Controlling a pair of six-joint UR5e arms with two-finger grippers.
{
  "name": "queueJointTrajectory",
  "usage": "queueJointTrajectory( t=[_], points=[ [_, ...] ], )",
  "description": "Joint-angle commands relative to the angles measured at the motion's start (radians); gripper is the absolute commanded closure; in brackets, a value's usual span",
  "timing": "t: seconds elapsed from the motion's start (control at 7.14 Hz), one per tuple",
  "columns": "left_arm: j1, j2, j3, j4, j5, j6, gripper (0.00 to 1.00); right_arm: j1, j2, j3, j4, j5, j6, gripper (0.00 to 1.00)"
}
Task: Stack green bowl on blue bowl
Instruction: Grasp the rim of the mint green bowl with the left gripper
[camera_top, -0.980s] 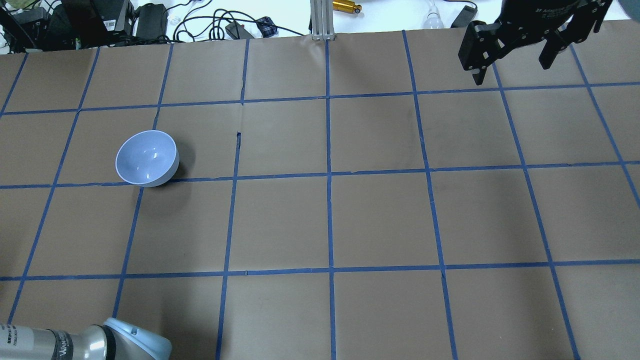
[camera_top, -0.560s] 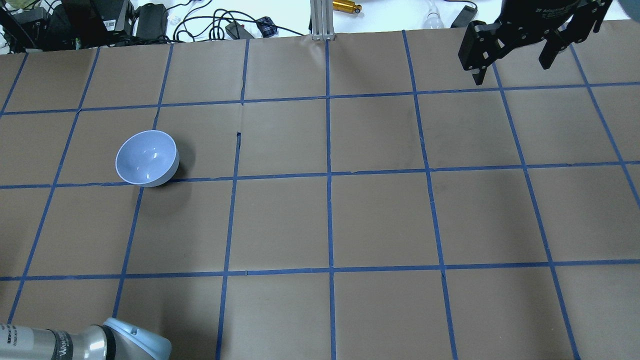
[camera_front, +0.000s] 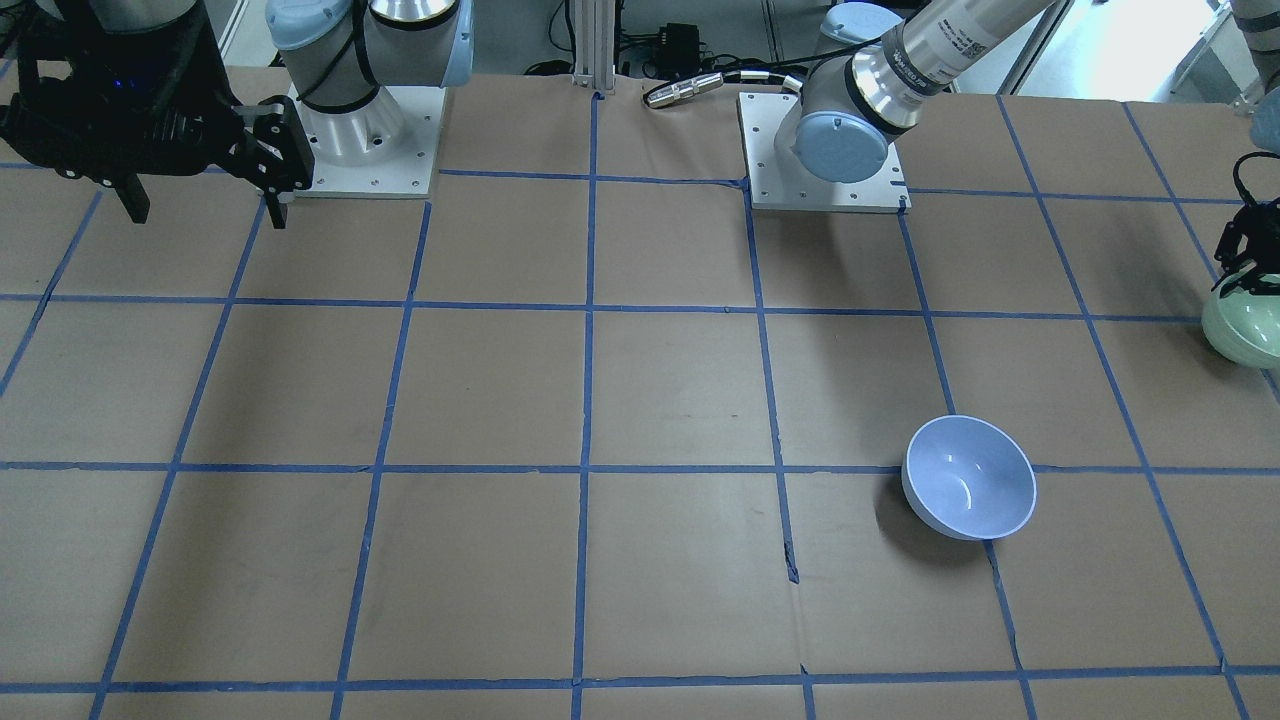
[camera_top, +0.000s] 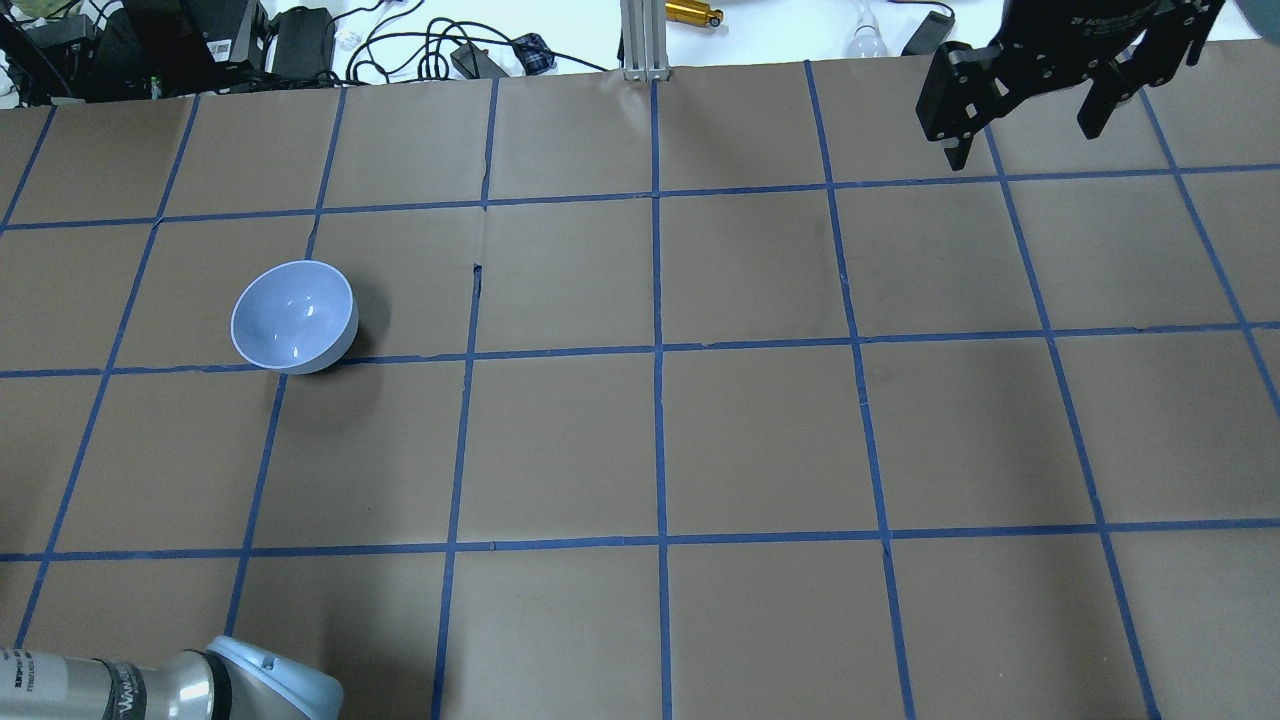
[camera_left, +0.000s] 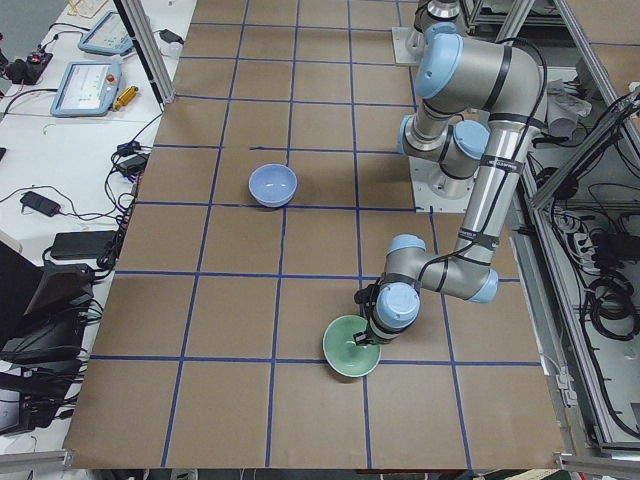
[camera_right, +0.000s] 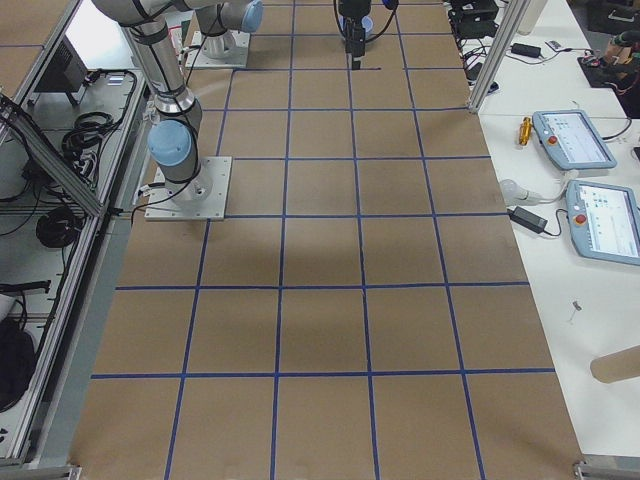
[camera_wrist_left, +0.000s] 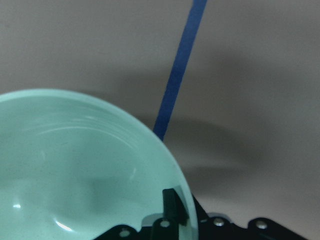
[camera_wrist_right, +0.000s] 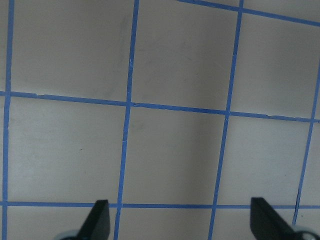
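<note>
The green bowl (camera_front: 1250, 330) is at the table's end on my left side, also in the exterior left view (camera_left: 348, 348) and filling the left wrist view (camera_wrist_left: 75, 165). My left gripper (camera_front: 1238, 282) is shut on its rim, one finger (camera_wrist_left: 172, 205) inside the bowl; a shadow falls on the table beyond the bowl. The blue bowl (camera_top: 293, 318) stands upright and empty on the table (camera_front: 968, 478), well apart from the green one (camera_left: 272, 184). My right gripper (camera_top: 1022, 140) hangs open and empty over the far right of the table (camera_front: 205, 212).
Brown paper with a blue tape grid (camera_top: 658, 350) covers the table. Cables, power bricks and a metal post (camera_top: 640, 40) lie beyond the far edge. My left arm's elbow (camera_top: 230, 680) shows at the near left. Both arm bases (camera_front: 820, 140) stand at the robot's side.
</note>
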Motion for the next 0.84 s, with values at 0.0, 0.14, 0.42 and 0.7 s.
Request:
queueJointTrajectory(
  t=[0.0,0.14,0.42,0.7],
  points=[
    [0.0,0.003,0.0,0.002,-0.001,0.002,1.0,-0.002,0.0,0.0,0.0,0.0,0.0,0.0],
    [-0.003,0.012,0.0,-0.001,-0.001,0.0,1.0,0.0,0.0,0.0,0.0,0.0,0.0,0.0],
    [-0.049,0.047,0.0,-0.02,0.003,-0.015,1.0,-0.002,0.0,0.0,0.0,0.0,0.0,0.0],
    [-0.087,0.09,0.002,-0.023,0.002,-0.018,1.0,0.0,0.0,0.0,0.0,0.0,0.0,0.0]
  ],
)
